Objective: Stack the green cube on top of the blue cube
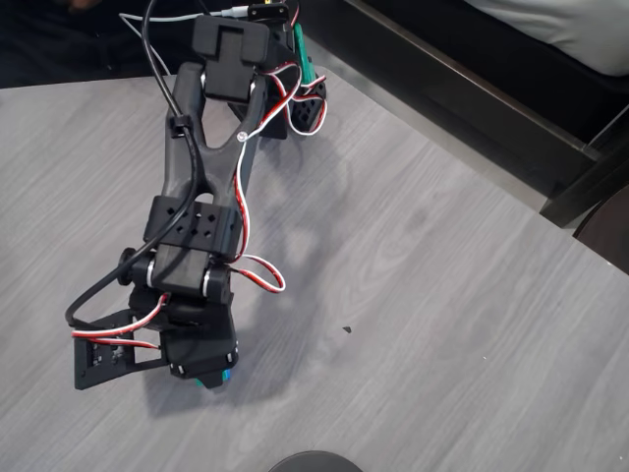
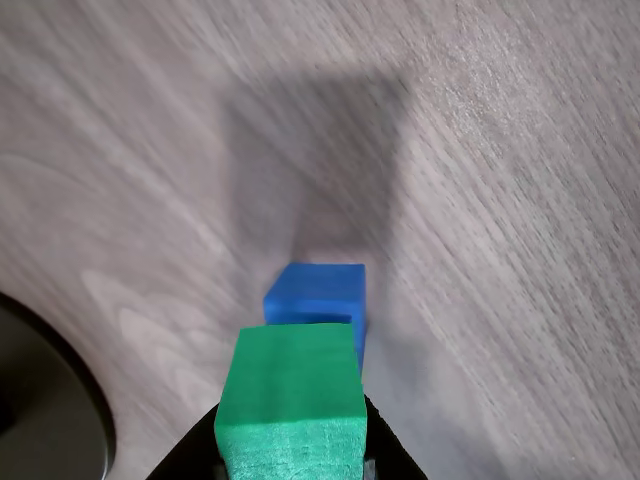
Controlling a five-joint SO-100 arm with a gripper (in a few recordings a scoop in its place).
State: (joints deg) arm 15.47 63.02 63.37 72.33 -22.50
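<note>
Wrist view: green cube (image 2: 292,400) is clamped in the tool (image 2: 290,455), black fingers seen at both lower sides of it. Blue cube (image 2: 318,297) sits on the grey wood-grain worktop (image 2: 500,200), just beyond the green cube and partly covered by it; contact between the two cannot be told.

Overhead view: black arm (image 1: 201,197) is stretched toward the lower left, tool (image 1: 208,376) pointed down at the worktop (image 1: 442,295). Only a teal sliver of green cube (image 1: 210,382) is seen under it.
</note>
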